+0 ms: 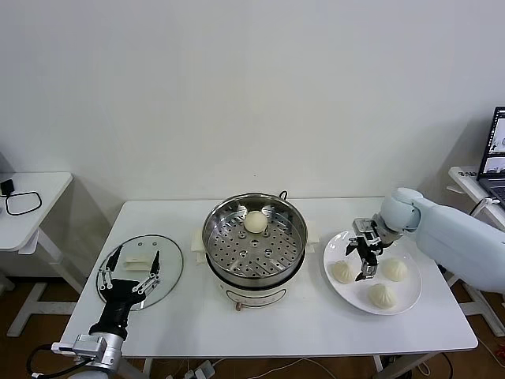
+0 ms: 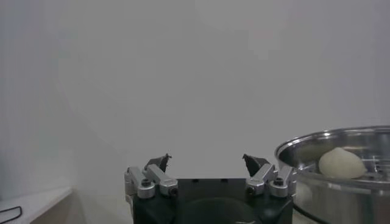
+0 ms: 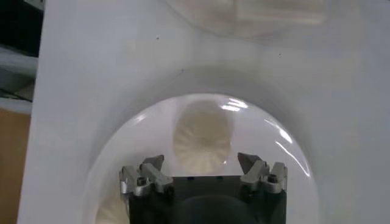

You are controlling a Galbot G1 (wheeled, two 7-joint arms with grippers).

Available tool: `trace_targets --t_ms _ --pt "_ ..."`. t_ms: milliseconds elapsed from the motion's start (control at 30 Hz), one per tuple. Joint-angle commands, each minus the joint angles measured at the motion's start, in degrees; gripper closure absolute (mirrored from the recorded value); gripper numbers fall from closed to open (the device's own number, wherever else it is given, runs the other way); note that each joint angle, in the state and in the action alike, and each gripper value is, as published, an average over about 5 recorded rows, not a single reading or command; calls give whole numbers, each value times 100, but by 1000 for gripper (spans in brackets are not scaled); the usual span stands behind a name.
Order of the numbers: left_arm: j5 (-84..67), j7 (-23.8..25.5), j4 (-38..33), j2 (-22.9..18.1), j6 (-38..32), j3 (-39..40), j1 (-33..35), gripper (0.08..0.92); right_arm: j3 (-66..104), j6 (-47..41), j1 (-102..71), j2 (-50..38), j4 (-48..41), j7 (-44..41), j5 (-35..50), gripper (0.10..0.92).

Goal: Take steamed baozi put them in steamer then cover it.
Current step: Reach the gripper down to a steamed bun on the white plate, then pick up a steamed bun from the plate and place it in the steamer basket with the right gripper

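Observation:
The steamer (image 1: 254, 246), a shiny steel pot with a perforated tray, stands mid-table with one steamed baozi (image 1: 255, 222) at its far side. Three more baozi (image 1: 343, 272) (image 1: 394, 269) (image 1: 383, 295) lie on a white plate (image 1: 406, 294) to its right. My right gripper (image 1: 364, 259) hovers open over the plate, just above the left bun. In the right wrist view, that bun (image 3: 202, 135) lies ahead of the open gripper (image 3: 201, 159). My left gripper (image 1: 130, 278) is open, high at the front left. In the left wrist view it (image 2: 206, 161) holds nothing, and the steamer (image 2: 329, 182) and its bun (image 2: 341, 163) show beside it.
A round glass lid (image 1: 170, 264) lies flat on the table to the left of the steamer, under the left gripper. A small side table (image 1: 35, 185) with a black cable stands at far left. A laptop (image 1: 495, 150) sits at the right edge.

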Motion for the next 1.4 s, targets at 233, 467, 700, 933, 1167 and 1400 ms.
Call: trace_targets --t_ms 233,467,700,933,1167,1400 --pt "22 8 59 5 -13 15 -24 177 302 -68 -389 204 -236 250 -127 203" --pt "24 7 57 -2 -19 21 -26 177 342 -67 -378 208 -200 236 -97 232" --pt "23 5 54 -12 -23 21 -29 177 350 -70 -363 166 -146 158 -75 342" --pt "22 -4 34 -17 -18 16 -30 177 255 -124 -181 -75 34 54 145 356" --pt "24 -14 27 -14 -15 33 -34 177 -635 -481 1123 -746 807 -157 1230 363" --pt "26 -9 59 21 -13 69 -73 177 -2515 -1044 3729 -983 1803 -352 2317 360"
